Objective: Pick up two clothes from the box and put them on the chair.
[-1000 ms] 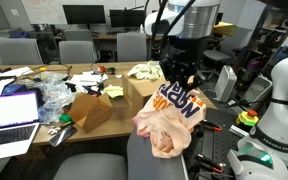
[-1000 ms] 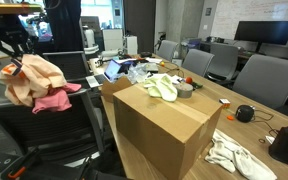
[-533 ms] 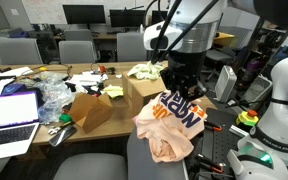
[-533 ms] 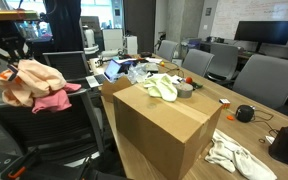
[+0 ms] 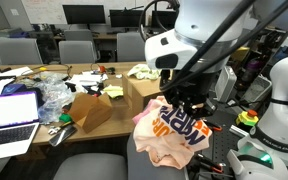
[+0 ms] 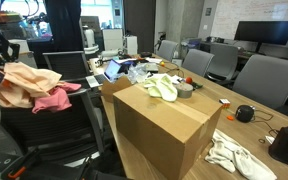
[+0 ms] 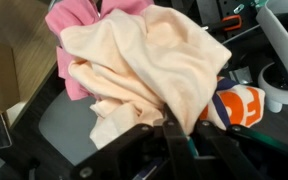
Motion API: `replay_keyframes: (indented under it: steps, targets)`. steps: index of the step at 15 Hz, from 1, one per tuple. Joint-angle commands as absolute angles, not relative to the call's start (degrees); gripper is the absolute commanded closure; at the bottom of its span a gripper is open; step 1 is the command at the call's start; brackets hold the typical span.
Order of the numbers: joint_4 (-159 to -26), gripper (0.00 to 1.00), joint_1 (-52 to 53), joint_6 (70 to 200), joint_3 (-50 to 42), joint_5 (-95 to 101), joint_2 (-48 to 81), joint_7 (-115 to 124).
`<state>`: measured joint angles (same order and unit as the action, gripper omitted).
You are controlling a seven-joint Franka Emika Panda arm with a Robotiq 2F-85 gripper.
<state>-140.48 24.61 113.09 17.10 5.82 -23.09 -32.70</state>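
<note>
Jaws grip a peach shirt (image 5: 169,135) with orange-and-navy lettering, holding it at the top of the chair (image 7: 69,125), touching a pink cloth (image 6: 54,100) up by the backrest. The cardboard box (image 6: 164,125) stands nearby.

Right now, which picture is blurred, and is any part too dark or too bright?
Wrist view: the peach cloth is soft-focused, and the claw is a dark blur. In an exterior view the arm looks smeared. In an exterior view the cardboard box is sharp, the windows behind glare.
</note>
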Motion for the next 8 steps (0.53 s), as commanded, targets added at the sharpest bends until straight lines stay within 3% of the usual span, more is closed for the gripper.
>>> replay_keyframes:
  steps: [1, 8]
  targets:
    - [-140.04, 0.97, 24.86, 114.62, 17.0, 6.67, -21.09, -31.06]
    - [-139.82, 0.97, 23.71, 115.69, 17.52, 8.59, -15.78, -27.24]
